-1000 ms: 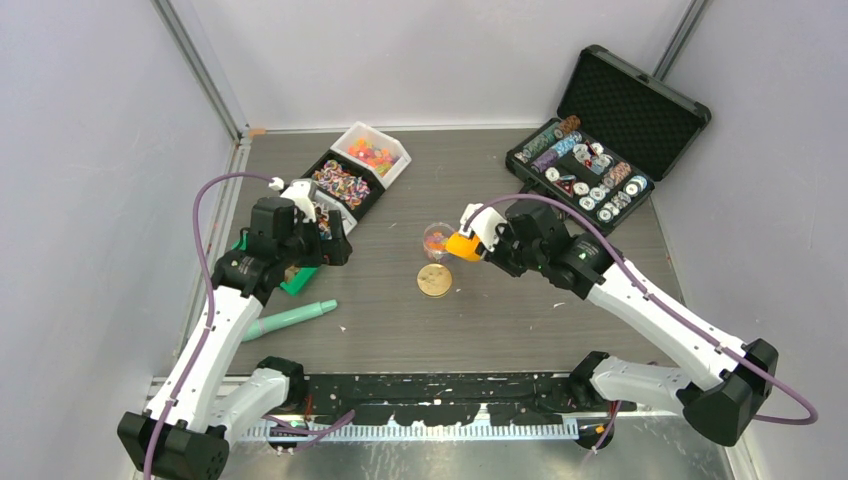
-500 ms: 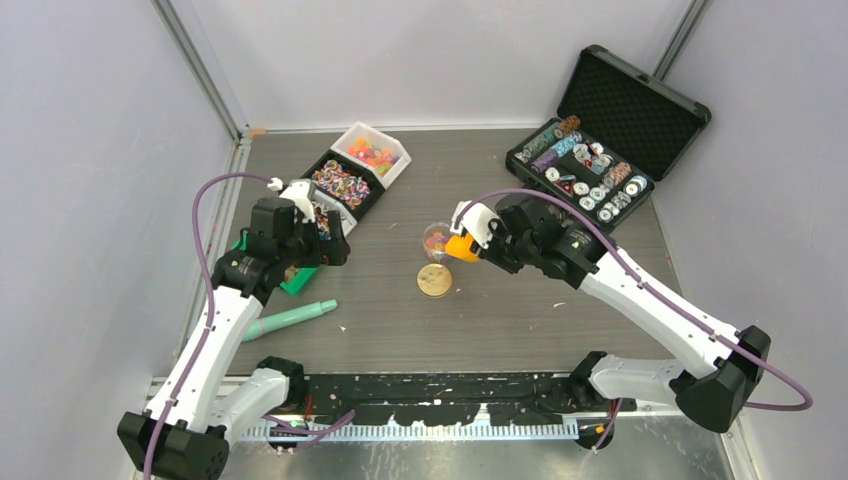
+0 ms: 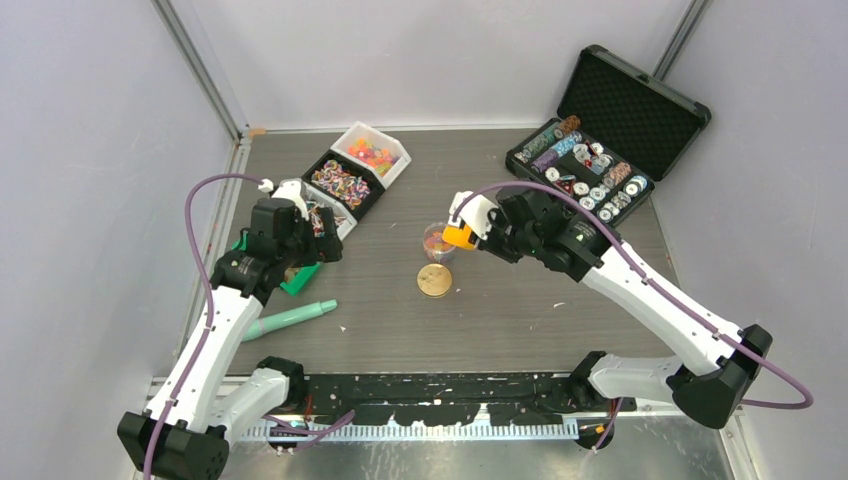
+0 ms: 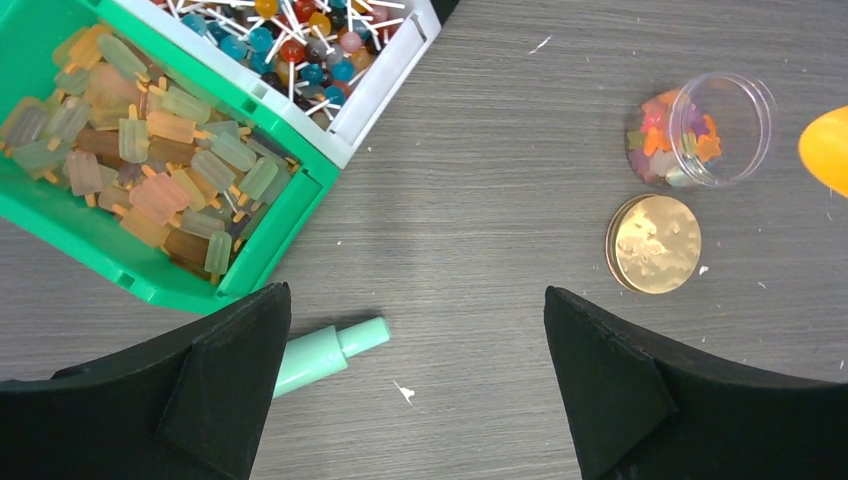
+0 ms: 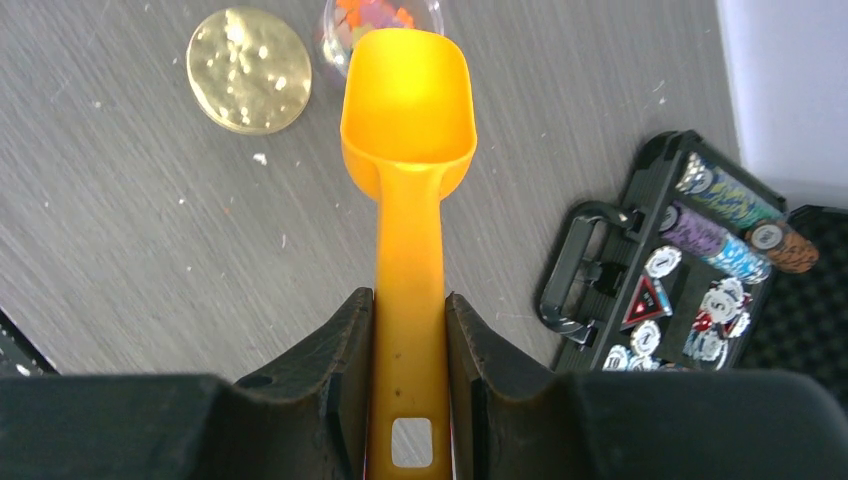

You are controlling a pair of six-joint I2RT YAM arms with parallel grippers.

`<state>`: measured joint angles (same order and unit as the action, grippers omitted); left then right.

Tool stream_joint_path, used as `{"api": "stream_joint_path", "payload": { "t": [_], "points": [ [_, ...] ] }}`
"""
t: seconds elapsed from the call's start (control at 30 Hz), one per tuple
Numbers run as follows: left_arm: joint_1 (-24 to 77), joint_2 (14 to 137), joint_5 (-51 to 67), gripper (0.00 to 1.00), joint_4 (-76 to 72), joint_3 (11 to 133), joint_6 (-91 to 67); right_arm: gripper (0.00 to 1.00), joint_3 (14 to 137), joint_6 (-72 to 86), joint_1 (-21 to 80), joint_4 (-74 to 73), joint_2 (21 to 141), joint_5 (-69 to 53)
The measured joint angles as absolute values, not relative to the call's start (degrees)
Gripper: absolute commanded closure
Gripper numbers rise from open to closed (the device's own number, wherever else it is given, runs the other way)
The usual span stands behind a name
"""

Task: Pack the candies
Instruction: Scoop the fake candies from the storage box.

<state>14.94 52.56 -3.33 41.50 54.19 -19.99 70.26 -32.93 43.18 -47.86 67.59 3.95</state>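
Over the last second the right arm has edged its orange scoop (image 5: 408, 100) a little farther and to the left. Its lip now sits over the mouth of the small clear jar (image 3: 437, 241) in the middle of the table (image 3: 520, 320). The right claw (image 5: 410, 335) is clamped tight on the scoop's handle. In the right wrist view the bowl looks empty, while the jar already holds a shallow layer of candies (image 4: 670, 135). I judge that this load has been tipped in and the jar still has room.

The rest of the candies remain in the bins at the far left: bright orange ones in the white bin (image 3: 372, 152) and striped ones in the black bin (image 3: 340, 184). The left wrist view also shows a green bin (image 4: 70, 235) beside them.

The left claw (image 4: 415, 300) has barely shifted. It hangs wide open and holds nothing, just near-right of the green bin. The gold lid (image 3: 434, 280) lies flat just near of the jar, not yet fitted.

More scooping probably comes next, then the lid.
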Motion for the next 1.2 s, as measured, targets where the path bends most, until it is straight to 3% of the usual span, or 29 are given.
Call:
{"api": "stream_joint_path", "payload": {
  "t": [0.23,0.37,0.6,0.9,1.2],
  "points": [
    [14.9,52.6,-6.2,0.01,41.4,54.2,-23.8,1.00,75.4,-31.1,43.2,-44.3,71.4,4.0],
    [14.6,53.4,-10.1,0.08,41.5,54.2,-27.5,1.00,81.1,-28.7,43.2,-43.6,76.9,4.3],
    [10.6,55.6,-15.7,0.26,40.8,54.2,-36.0,1.00,101.8,-26.4,42.5,-44.8,93.9,4.7],
    [5.9,66.4,-16.6,0.26,37.4,54.2,-42.2,1.00,128.6,-28.3,40.6,-50.8,115.3,3.9],
    [2.0,77.3,-13.3,0.48,32.1,55.9,-43.8,1.00,139.7,-31.6,39.5,-54.3,128.2,4.0]
  ]
}}
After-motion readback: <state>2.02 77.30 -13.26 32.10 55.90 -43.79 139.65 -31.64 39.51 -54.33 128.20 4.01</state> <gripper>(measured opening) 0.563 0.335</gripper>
